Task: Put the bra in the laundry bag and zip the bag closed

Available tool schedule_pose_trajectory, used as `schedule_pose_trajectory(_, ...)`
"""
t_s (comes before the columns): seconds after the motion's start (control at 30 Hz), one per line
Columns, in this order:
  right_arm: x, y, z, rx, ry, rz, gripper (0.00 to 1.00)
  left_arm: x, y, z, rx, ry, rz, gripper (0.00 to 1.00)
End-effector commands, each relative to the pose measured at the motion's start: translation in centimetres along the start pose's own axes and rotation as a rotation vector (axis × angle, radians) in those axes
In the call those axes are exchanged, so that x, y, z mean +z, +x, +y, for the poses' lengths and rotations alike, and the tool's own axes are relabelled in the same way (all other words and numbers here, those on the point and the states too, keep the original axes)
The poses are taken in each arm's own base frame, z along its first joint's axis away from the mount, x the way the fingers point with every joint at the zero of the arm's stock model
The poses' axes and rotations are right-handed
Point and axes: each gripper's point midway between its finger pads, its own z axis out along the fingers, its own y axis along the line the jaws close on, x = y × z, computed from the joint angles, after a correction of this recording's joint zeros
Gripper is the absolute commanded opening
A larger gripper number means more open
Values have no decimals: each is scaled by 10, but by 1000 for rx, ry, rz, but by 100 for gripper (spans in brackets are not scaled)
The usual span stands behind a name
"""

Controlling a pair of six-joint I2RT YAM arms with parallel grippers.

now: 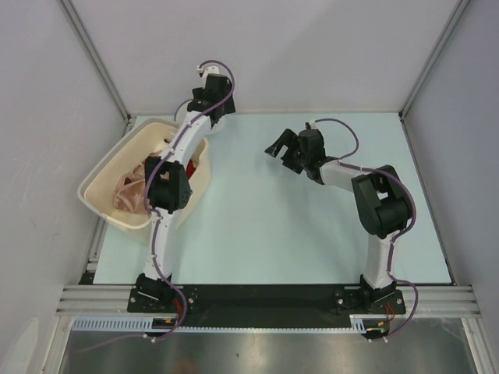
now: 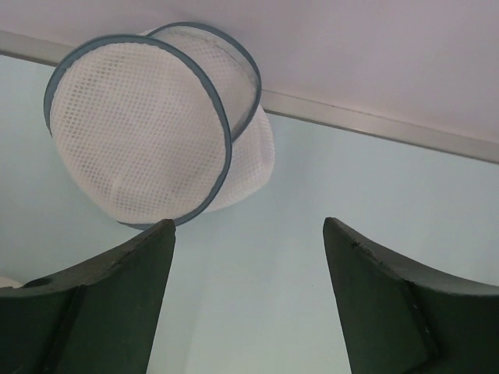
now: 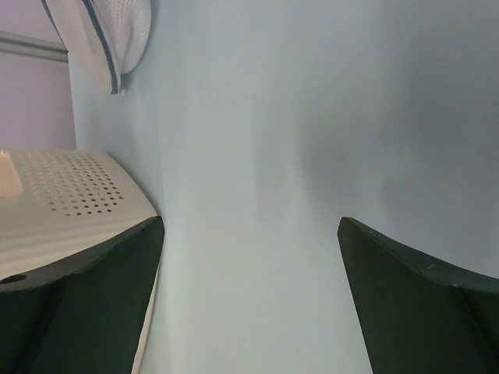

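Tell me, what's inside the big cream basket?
A shiny pink bra and a bit of red cloth lie in the basket. The left arm hangs over the middle, so anything beneath it is hidden.

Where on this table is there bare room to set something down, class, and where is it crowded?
Free: the wide middle of the table, between the basket and the right arm; also the far right corner. Crowded: the far left corner, where the basket, the left arm and the laundry bag sit close together.
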Motion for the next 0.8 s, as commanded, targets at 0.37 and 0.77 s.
schedule_pose_trajectory(0.37, -41, -18, 0, 39, -73, -45, 100, 58, 18, 17, -219, -102, -68, 81)
schedule_pose_trajectory(0.77, -35, -16, 6, 98, -107, -15, 100, 92, 43, 41, -370, -20, 67, 77)
